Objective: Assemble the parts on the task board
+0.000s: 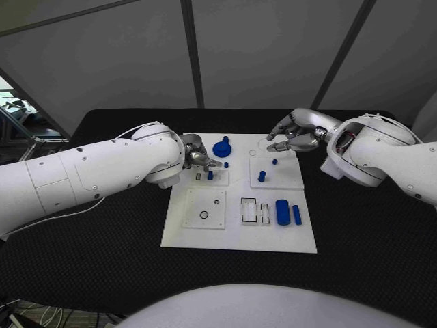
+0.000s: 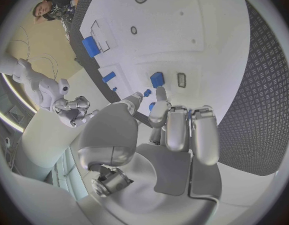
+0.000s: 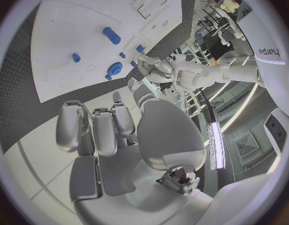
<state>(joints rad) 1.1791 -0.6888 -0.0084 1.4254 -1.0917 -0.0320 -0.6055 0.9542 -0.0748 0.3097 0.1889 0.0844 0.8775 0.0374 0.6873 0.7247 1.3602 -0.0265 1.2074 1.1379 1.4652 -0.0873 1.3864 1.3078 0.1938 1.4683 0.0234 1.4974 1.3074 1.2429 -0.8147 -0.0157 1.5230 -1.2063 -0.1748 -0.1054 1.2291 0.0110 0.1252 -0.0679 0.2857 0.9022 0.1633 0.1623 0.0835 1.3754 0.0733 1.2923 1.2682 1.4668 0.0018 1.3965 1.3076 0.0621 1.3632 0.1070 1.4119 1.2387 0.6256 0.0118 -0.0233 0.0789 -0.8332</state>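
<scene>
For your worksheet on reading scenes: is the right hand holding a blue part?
No, in the head view the right hand hovers over the task board holding nothing.

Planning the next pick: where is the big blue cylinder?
In the head view, the cylinder lies near the board's front right, between the rectangular slots and a thinner blue bar.

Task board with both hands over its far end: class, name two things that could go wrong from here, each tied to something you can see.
1. The left hand sits low among small upright parts near the round blue part; a sideways move could knock one over.
2. The right hand hovers with fingers curled over the task board; coming down, it might clip the two pegs below it.
</scene>
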